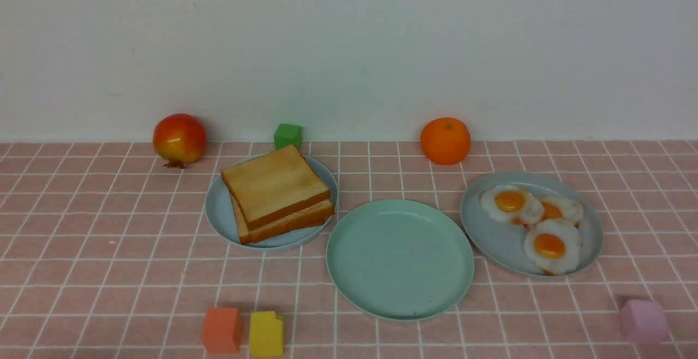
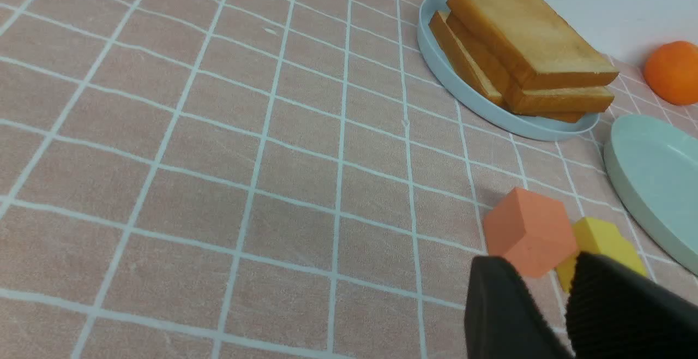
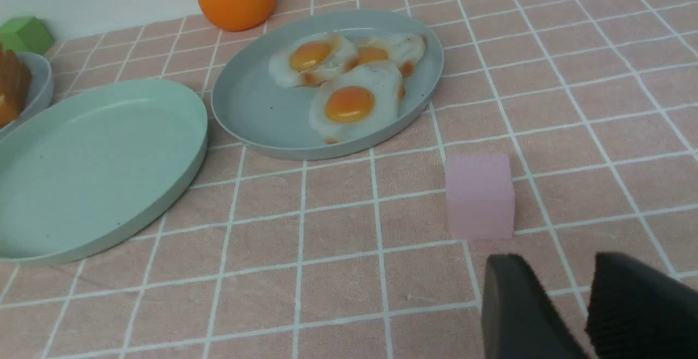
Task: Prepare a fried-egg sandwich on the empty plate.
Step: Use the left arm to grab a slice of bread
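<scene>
A pink checked surface (image 1: 109,271) carries everything. The mint-green plate (image 1: 401,261) lies flat and bare at its middle, somewhat toward the near edge. Being round, it has no long axis.

Just beside it toward the right edge, a blue-grey plate (image 1: 491,239) holds three fried eggs (image 1: 551,245), yolks up and overlapping. Just beside it toward the left edge and farther back, a second blue-grey plate (image 1: 215,211) holds stacked toast slices (image 1: 275,184). They lie flat and skewed, one corner pointing at the far edge.

Along the far edge sit a pomegranate (image 1: 179,138) at left, an orange (image 1: 445,141) at right and a green cube (image 1: 287,135) behind the toast. By the near edge, an orange cube (image 1: 221,329) and a yellow cube (image 1: 266,333) stand side by side at left – a pink cube (image 1: 643,321) stands toward the right corner.

The left gripper (image 2: 548,280) and the right gripper (image 3: 561,271) each hang with fingers slightly spread, pinching nothing.
</scene>
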### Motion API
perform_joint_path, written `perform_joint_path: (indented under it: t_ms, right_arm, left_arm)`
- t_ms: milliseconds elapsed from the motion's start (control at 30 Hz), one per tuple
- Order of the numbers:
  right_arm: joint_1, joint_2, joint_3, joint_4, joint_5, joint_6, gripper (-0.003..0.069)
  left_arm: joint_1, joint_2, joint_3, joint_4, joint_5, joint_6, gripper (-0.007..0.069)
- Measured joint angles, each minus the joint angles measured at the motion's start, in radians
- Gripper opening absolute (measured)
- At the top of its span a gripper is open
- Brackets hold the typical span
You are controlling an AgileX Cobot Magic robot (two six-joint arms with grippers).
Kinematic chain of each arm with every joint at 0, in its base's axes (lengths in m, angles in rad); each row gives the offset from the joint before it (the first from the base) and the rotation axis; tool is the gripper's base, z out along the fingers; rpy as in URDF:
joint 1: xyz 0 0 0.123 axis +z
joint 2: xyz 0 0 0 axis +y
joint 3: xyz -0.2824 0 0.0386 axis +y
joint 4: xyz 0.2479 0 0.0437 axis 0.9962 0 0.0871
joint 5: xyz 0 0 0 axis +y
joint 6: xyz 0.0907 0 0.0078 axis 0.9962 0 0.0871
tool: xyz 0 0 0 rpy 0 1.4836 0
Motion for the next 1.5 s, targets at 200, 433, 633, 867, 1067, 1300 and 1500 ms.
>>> perform_joint_path:
  t_ms: [200, 433, 633, 867, 1067, 1300, 1500]
  right_arm:
    - [0.0, 0.0, 0.0, 0.0, 0.0, 0.0, 0.0242]
    - [0.0, 0.0, 0.0, 0.0, 0.0, 0.0, 0.0242]
    - [0.0, 0.0, 0.0, 0.0, 0.0, 0.0, 0.0242]
    - [0.0, 0.0, 0.0, 0.0, 0.0, 0.0, 0.0242]
    - [0.0, 0.0, 0.0, 0.0, 0.0, 0.0, 0.0242]
    - [0.0, 0.0, 0.0, -0.001, 0.0, 0.0, 0.0242]
    - [0.0, 0.0, 0.0, 0.0, 0.0, 0.0, 0.0242]
  left_arm:
    - [0.0, 0.0, 0.0, 0.0, 0.001, 0.0, 0.024]
    - [0.0, 0.0, 0.0, 0.0, 0.001, 0.0, 0.024]
    - [0.0, 0.0, 0.0, 0.0, 0.001, 0.0, 0.024]
    - [0.0, 0.0, 0.0, 0.0, 0.001, 0.0, 0.024]
    - [0.0, 0.0, 0.005, -0.052, -0.048, -0.035, 0.024]
    - [0.0, 0.0, 0.01, -0.387, -0.273, -0.214, 0.024]
    - [0.0, 0.002, -0.06, -0.429, -0.294, -0.19, 0.0174]
